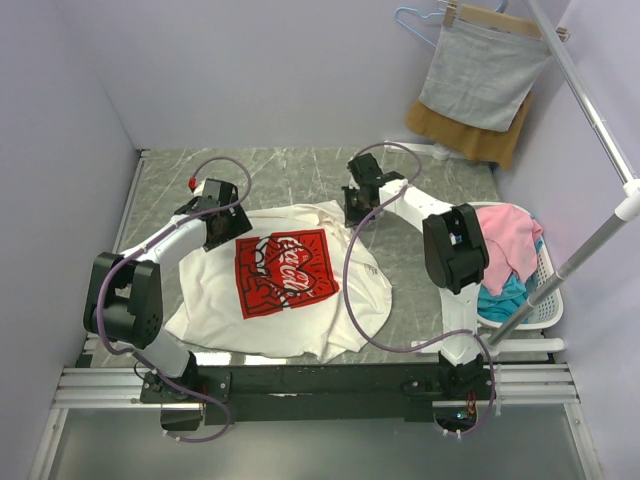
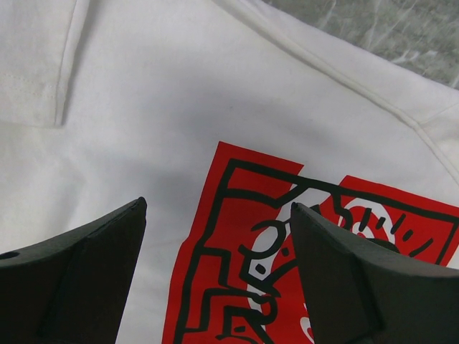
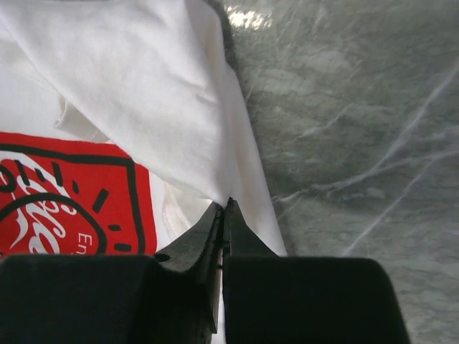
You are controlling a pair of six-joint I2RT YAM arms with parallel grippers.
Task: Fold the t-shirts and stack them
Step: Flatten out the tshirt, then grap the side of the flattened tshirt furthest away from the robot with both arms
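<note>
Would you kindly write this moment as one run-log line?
t-shirt: unfolded, print up | left jaws: open over print | right jaws: shut on t-shirt edge

Soft, even light from above keeps all three views bright, with a small glare patch on the grey counter (image 3: pixel 344 143), faint shadows along the t-shirt (image 3: pixel 143 86) folds, and slight softness close-up.

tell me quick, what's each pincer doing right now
Left pincer: open, holding nothing, above the red print of the t-shirt.
Right pincer: shut, pinching the t-shirt edge.
</note>
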